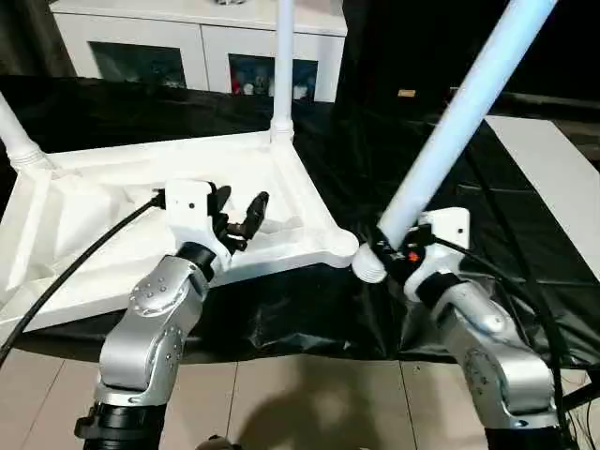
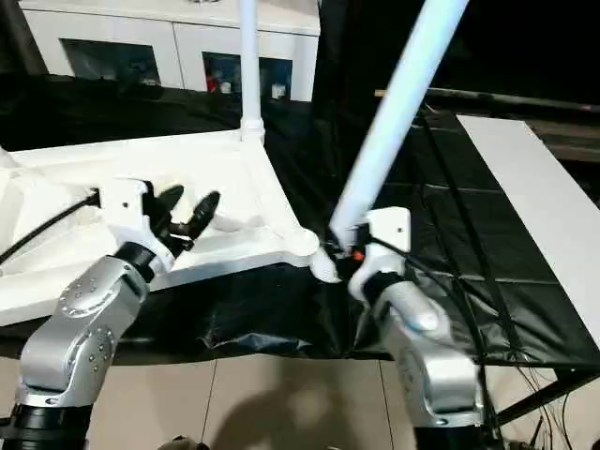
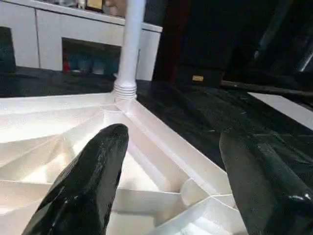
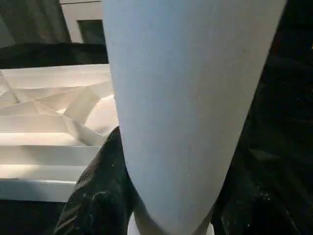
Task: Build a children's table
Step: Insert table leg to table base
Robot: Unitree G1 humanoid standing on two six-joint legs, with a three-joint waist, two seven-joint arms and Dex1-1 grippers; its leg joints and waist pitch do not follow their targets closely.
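The tabletop (image 1: 141, 211) lies underside up on the black sheet (image 1: 469, 234), its ribs and round corner sockets exposed. The right gripper (image 1: 392, 251) is clamped on the lower end of a tilted leg (image 1: 459, 122), whose threaded tip sits just beside the near corner socket (image 1: 339, 246) and outside it. The left gripper (image 1: 239, 217) hovers over the tabletop's ribbed interior with its fingers (image 3: 93, 176) apart and nothing between them.

Step in hand, as judged: seating this leg in the near corner socket.
- The leg leans well away from the tabletop. It should be brought upright so its axis lines up with the socket before any push or twist.
- The tip should be centred over the socket opening; entering at an angle may jam the thread.
- The free left gripper could press on the tabletop rim to stop the tabletop sliding on the sheet.

Count:
- Tabletop: one.
- Legs in view: three. Two stand in the tabletop's sockets: a far leg (image 1: 283, 56) and another (image 1: 17, 136) at the left corner. One is held.
- Grippers: two.
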